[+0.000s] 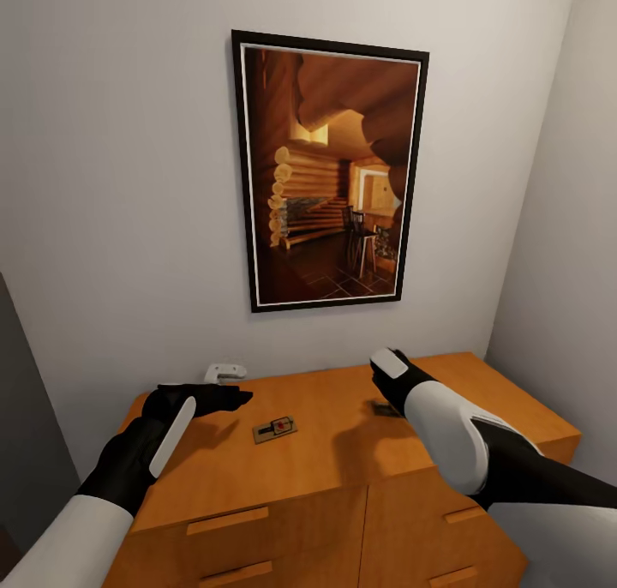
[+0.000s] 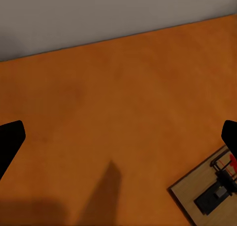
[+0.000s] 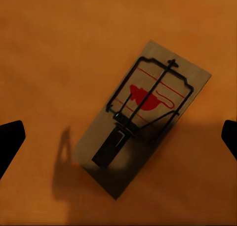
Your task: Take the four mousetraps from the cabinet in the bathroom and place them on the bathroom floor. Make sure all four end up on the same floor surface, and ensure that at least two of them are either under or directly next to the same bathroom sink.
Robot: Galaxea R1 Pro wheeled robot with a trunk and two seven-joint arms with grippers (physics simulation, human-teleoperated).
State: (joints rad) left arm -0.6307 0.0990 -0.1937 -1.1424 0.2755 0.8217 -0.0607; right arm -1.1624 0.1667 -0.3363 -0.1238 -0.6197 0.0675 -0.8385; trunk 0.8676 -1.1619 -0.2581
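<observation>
The orange-brown cabinet [image 1: 343, 477] stands against the wall, and I look down on its flat top. One tan mousetrap [image 1: 274, 429] lies near the middle of the top. My left gripper [image 1: 230, 397] hovers open just left of it; the left wrist view has that mousetrap [image 2: 210, 191] off to one side of the open gripper [image 2: 118, 137]. A second mousetrap [image 1: 383, 410] lies farther right, mostly hidden under my right gripper [image 1: 382, 398]. In the right wrist view this mousetrap [image 3: 143, 114], with a red mouse print, sits between the open gripper's [image 3: 118, 137] spread fingers [image 3: 10, 142].
A framed picture [image 1: 330, 177] of a log interior hangs on the wall above the cabinet. A small white fitting [image 1: 224, 371] sits on the wall at the cabinet's back left. A side wall [image 1: 566, 254] closes in on the right, and a dark grey panel [image 1: 21, 417] on the left.
</observation>
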